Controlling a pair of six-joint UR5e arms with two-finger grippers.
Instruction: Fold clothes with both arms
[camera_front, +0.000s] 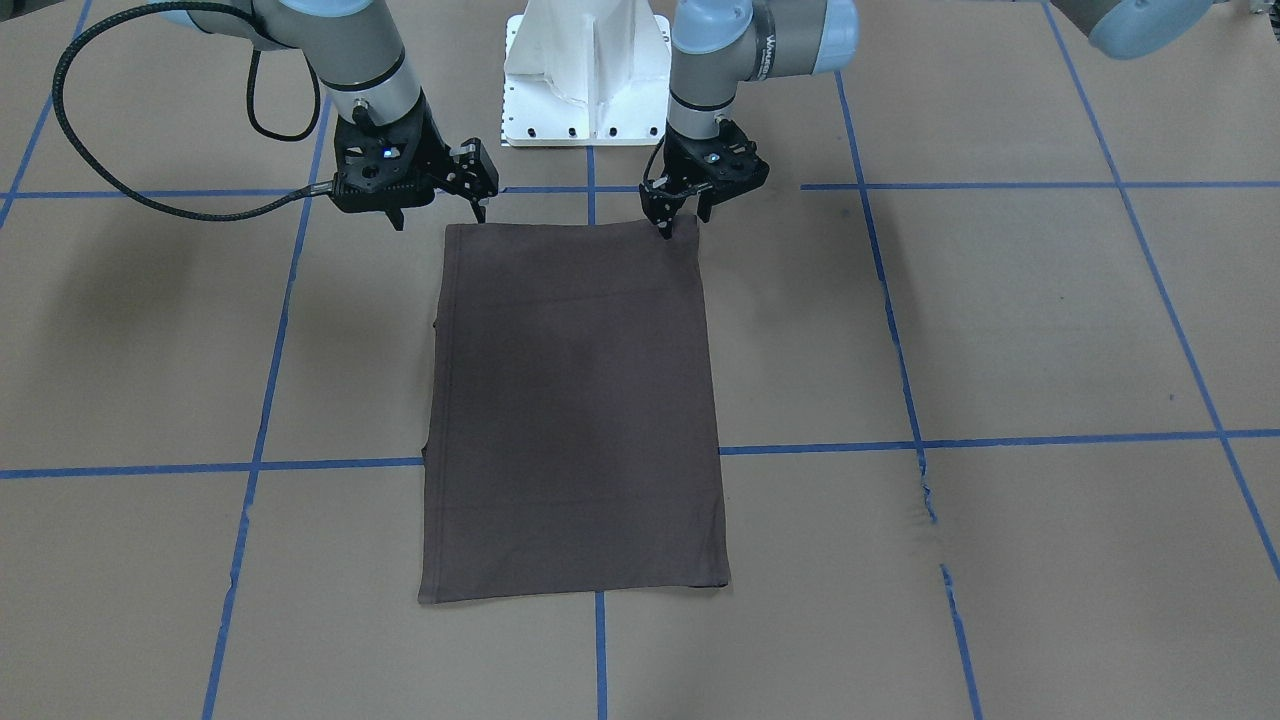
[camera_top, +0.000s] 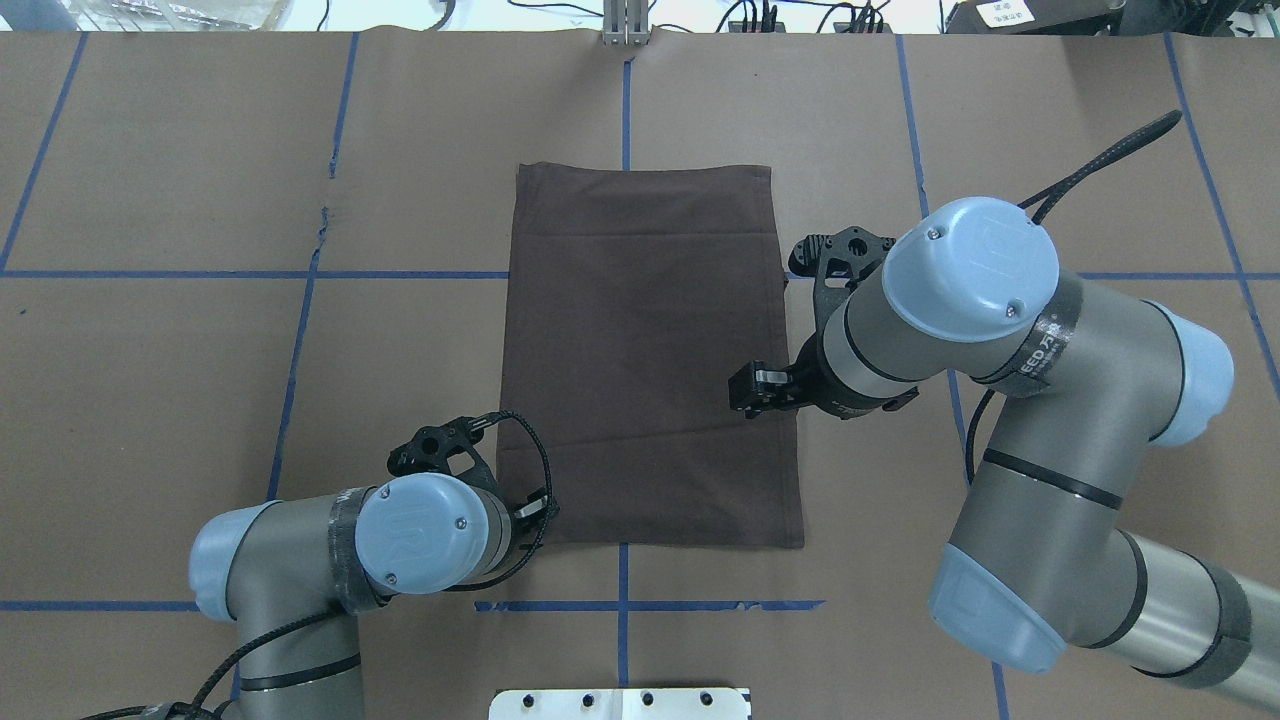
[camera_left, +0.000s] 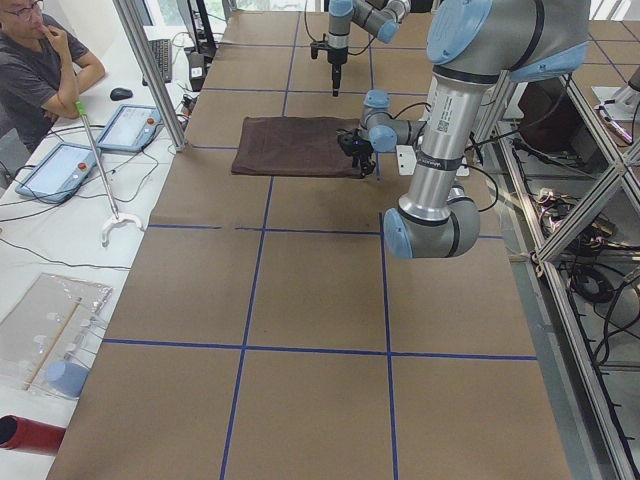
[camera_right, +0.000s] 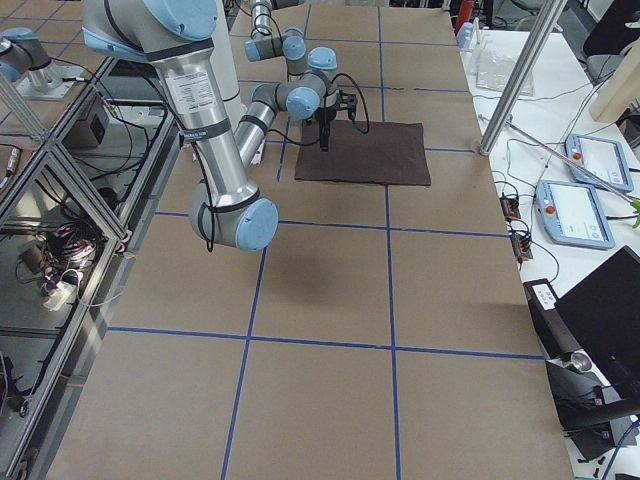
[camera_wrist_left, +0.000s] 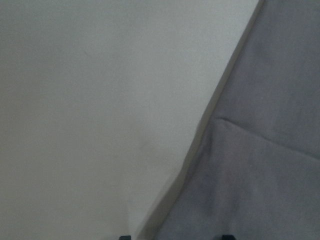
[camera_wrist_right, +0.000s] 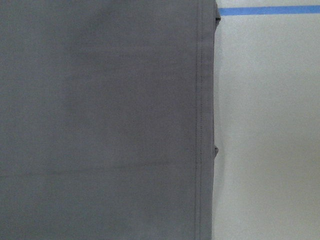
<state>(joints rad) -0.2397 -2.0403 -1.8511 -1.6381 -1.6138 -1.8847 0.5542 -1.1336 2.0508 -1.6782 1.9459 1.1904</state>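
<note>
Plainly little writing can be read. The light blue cap (camera_top: 418, 528) on the left arm (camera_top: 300, 590) carries a raised "UR" mark. A black band (camera_top: 1040, 350) on the right arm (camera_top: 1050, 480) bears pale letters, of which only "EED" is clear. In the front-facing view the left arm also shows a dark band (camera_front: 768, 45) with white lettering, too small to make out.

The shirt (camera_top: 645, 350) lies flat in the middle of the table (camera_front: 1000, 330), folded into a neat rectangle. Its long axis runs straight away from the robot toward the operators' side. Which end holds the collar cannot be told. A stitched hem (camera_wrist_right: 200, 100) runs down the long edge on the robot's right. Blue tape (camera_front: 820, 447) marks a grid on the brown cover, and the shirt lies across one of its cross lines.

Both grippers are at the short edge nearest the robot. The left gripper (camera_front: 683, 222) is down at its corner, fingers apart. One fingertip (camera_front: 664, 230) sits right at the corner, and the wrist view shows the fingers straddling the edge. The right gripper (camera_front: 440, 215) hangs by the other near corner, fingers spread wide and holding nothing.
</note>
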